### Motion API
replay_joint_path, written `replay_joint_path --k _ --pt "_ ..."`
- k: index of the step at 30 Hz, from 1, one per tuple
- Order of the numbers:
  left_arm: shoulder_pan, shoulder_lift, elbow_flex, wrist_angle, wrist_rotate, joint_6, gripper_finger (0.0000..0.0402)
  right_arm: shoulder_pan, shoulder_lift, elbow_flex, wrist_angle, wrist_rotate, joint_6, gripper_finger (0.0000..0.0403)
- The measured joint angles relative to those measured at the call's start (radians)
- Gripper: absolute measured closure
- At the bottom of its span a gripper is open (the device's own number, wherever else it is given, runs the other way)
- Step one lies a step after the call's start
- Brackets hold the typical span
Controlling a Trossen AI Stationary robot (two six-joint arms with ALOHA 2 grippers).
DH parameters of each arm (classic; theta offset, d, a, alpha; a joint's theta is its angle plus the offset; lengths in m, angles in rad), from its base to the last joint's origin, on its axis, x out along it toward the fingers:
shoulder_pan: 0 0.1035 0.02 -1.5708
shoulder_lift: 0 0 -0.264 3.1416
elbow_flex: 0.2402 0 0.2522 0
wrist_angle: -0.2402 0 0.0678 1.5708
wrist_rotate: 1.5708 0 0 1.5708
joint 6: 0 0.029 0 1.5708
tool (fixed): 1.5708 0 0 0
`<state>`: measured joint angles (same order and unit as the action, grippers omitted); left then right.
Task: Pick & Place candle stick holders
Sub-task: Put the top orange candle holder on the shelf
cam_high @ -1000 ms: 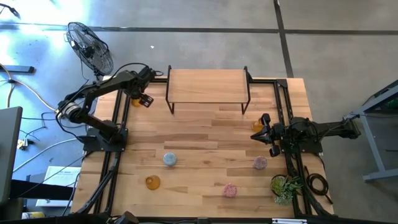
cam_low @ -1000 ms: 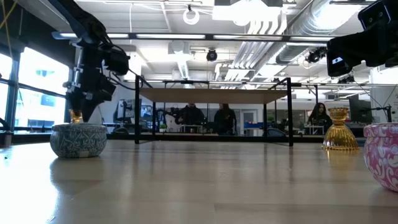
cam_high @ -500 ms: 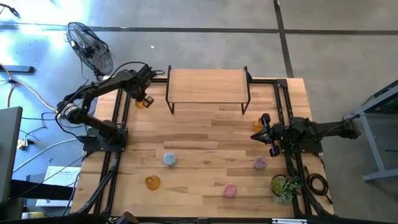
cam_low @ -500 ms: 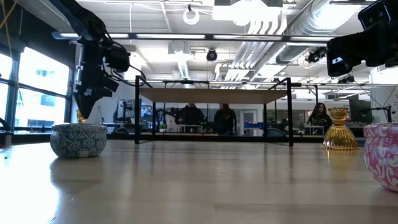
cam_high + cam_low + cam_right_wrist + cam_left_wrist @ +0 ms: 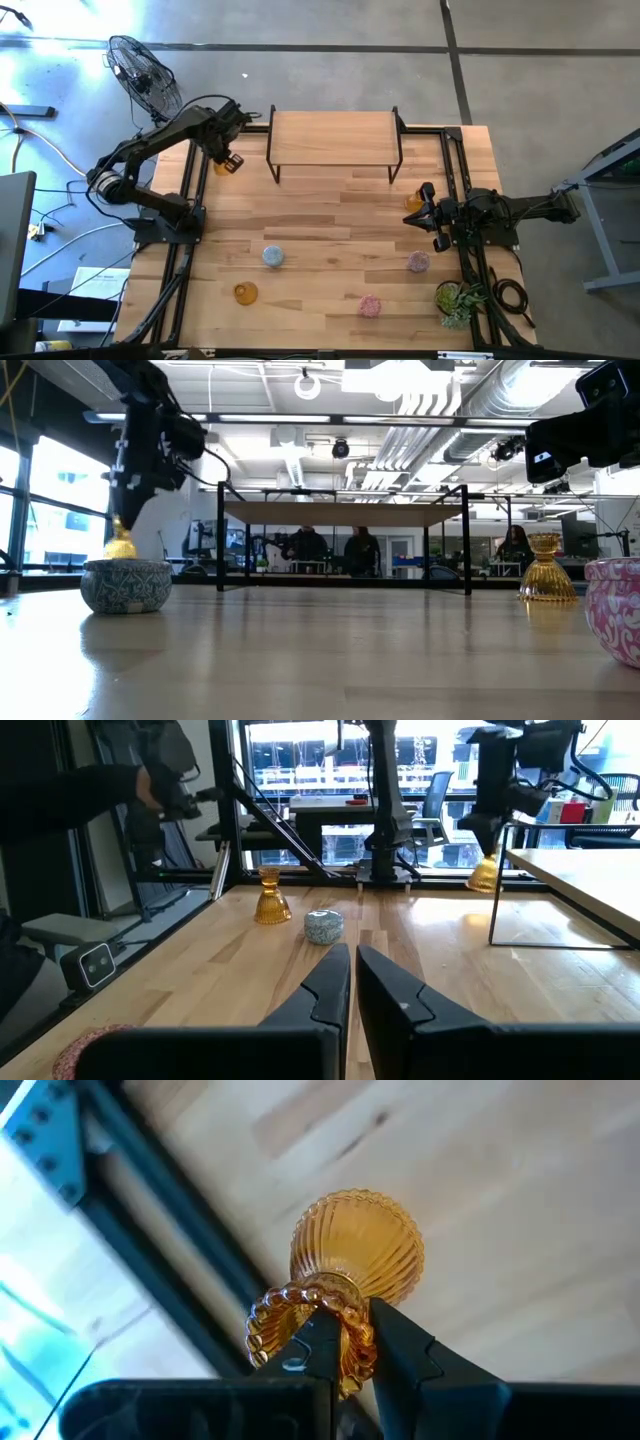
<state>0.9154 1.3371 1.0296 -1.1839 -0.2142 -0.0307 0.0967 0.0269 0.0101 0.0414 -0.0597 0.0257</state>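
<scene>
While the left gripper [image 5: 228, 158] pinches an amber candle holder [image 5: 345, 1280] by its beaded rim, the carry step is in hand at the upper left of the high view.

That holder hangs above the table [image 5: 330, 210], beside the wooden shelf [image 5: 333, 137]; next it likely needs moving over the shelf top and a gentle set-down. The right gripper [image 5: 425, 207] waits at middle right, fingers nearly together and holding nothing, beside another amber holder [image 5: 413, 202]. A plant pot shows at the lower right of the table; the blue holder [image 5: 273, 256], two pink holders [image 5: 418, 262] and a third amber one [image 5: 245, 293] stand on the lower table.
</scene>
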Motion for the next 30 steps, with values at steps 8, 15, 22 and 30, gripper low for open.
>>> replay_joint_path --k 8,15,22,30 --pt "-0.035 -0.036 0.199 -0.222 0.002 -0.011 0.0375 0.0 0.0 0.0 0.0 0.0 0.0 0.0386" --pt "-0.115 -0.039 0.474 -0.387 0.004 -0.048 0.0375 0.0 0.0 0.0 0.0 0.0 0.0 0.0386" --pt "-0.23 -0.035 0.724 -0.389 0.019 -0.06 0.0375 0.0 0.0 0.0 0.0 0.0 0.0 0.0386" --pt "-0.336 -0.003 0.812 -0.247 0.095 -0.108 0.0375 0.0 0.0 0.0 0.0 0.0 0.0 0.0386"
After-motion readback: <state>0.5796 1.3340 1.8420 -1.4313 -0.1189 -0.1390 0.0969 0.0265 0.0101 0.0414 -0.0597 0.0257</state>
